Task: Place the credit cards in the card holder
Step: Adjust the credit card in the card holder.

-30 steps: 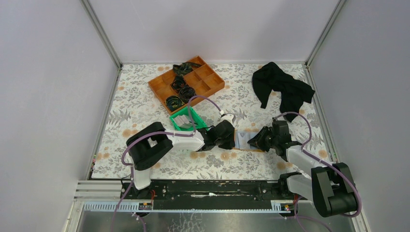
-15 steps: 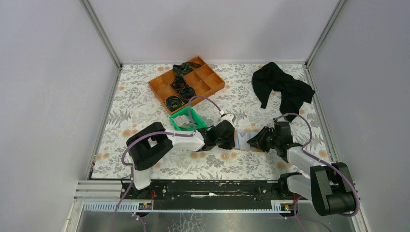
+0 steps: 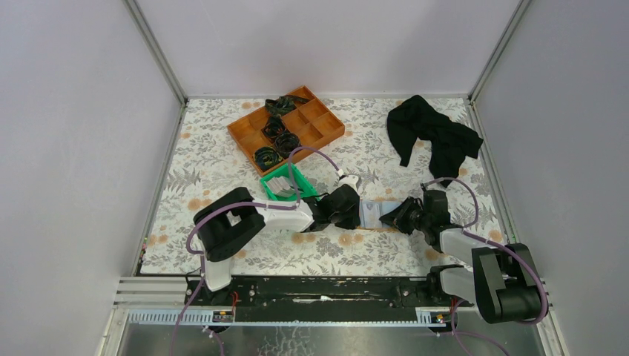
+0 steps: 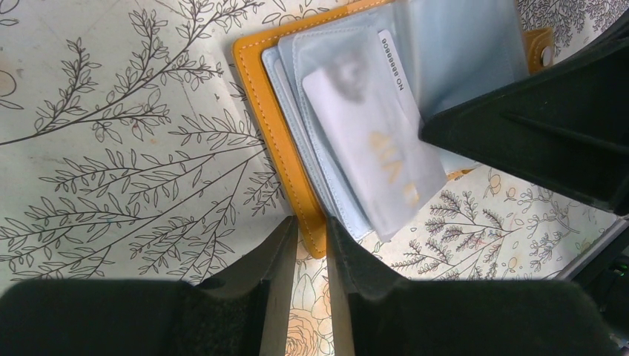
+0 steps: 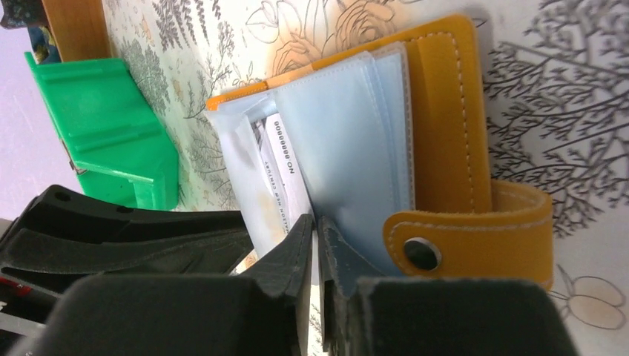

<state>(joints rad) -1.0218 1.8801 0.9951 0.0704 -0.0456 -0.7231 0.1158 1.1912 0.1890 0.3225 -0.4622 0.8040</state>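
We look down on a bench (image 3: 222, 159) covered in a floral cloth and walled in pale grey. At the centre of the overhead view the card holder (image 3: 374, 215) lies open between the two arms, its orange cover down and its clear sleeves up. A whitish credit card (image 4: 371, 141) sits in one sleeve. It bears gold letters "VIP" and a number starting "NO 8888"; small print beside it seems to say "NEW CENTURY". The left fingers (image 4: 311, 237) are pinched on the cover's edge. The right fingers (image 5: 317, 230) stand almost together on a clear sleeve, beside the snap tab (image 5: 475, 237). A green bin (image 3: 285, 182) stands just above-left of the card holder. An orange compartment tray (image 3: 285, 126) and a black cloth (image 3: 434, 137) lie farther up.
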